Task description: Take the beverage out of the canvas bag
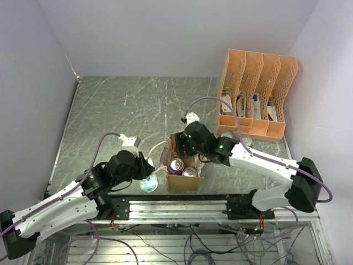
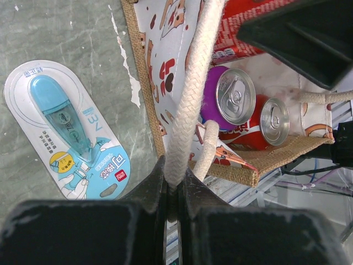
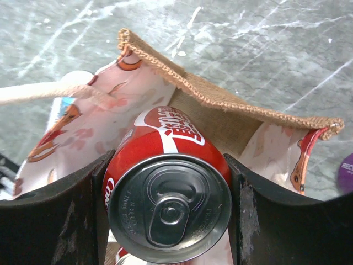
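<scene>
Your right tool (image 3: 168,212) is closed around a red can (image 3: 165,146) at the far end of the canvas bag (image 3: 220,124). The can's bottom is hidden inside. Your left tool (image 2: 174,190) is pinched tight on the bag's white handle (image 2: 190,94).

The boxy tan canvas bag (image 3: 248,107) is coarse, rough-woven cloth with a smooth printed lining; its cream-white loop handle (image 2: 187,94) is braided cord. The red drink can (image 3: 160,149) is glossy painted metal with a bare satin lid. The grey marbled tabletop (image 3: 248,38) looks smooth.
</scene>
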You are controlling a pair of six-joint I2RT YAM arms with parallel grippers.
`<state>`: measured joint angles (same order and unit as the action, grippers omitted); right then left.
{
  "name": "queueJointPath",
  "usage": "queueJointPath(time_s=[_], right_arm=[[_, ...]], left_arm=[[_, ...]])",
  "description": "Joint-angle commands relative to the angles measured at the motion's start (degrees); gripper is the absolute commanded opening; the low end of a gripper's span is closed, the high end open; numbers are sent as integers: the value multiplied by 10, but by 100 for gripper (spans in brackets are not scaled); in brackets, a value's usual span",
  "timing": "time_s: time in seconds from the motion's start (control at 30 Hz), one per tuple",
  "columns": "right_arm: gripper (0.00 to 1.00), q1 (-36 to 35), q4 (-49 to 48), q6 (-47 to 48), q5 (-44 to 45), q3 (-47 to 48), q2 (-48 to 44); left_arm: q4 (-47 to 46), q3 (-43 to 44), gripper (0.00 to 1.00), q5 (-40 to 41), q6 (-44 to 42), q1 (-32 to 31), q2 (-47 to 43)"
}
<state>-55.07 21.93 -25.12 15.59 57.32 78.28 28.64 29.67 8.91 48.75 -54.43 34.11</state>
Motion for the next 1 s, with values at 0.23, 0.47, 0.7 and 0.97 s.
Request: queueJointPath(time_s=[0.23, 0.47, 0.7, 0.97], right_arm=[[0, 23, -143, -78, -118, -51, -139], [0, 42, -180, -126, -174, -49, -200], [0, 45, -251, -166, -186, -70, -284], [0, 45, -210, -121, -98, -79, -374]], left_arm=[[1, -10, 7, -11, 7, 2, -11], [10, -9, 7, -9, 7, 2, -19], [6, -13, 7, -11, 10, 2, -23], [9, -13, 7, -12, 12, 2, -27]])
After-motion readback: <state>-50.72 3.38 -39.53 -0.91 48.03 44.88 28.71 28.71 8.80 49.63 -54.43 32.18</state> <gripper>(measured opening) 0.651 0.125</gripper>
